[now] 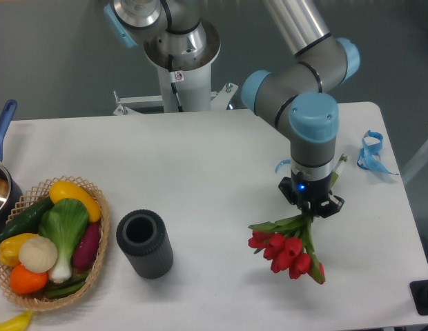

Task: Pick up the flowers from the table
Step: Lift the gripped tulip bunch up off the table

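**Inspector:** Across the large white table with rounded corners [200, 158], what stands near the work?

**Assistant:** Left of centre stands a dark grey ribbed cylinder with an open top [145, 243], upright and well apart from the arm. At the left edge sits a woven wicker basket [98, 256] holding a yellow pepper, a green-leafed white-stalked vegetable, a purple aubergine, an orange and a cucumber. A pot with a blue handle [2, 134] is cut off by the left edge. A crumpled blue ribbon [371, 153] lies near the right rim.

**Inspector:** Anything between the arm and its load?

**Assistant:** Nothing. The black two-finger gripper [312, 208] points down with its fingers closed on the green stems of the small bunch of red tulips [288, 249]. The blooms hang below and to the right of the cylinder, over the table's front right area.

**Inspector:** What cannot be settled?

**Assistant:** The wrist hides the upper stems and the string tie. Whether the lowest blooms touch the tabletop cannot be told. A yellow item at the bottom left corner is cut off.
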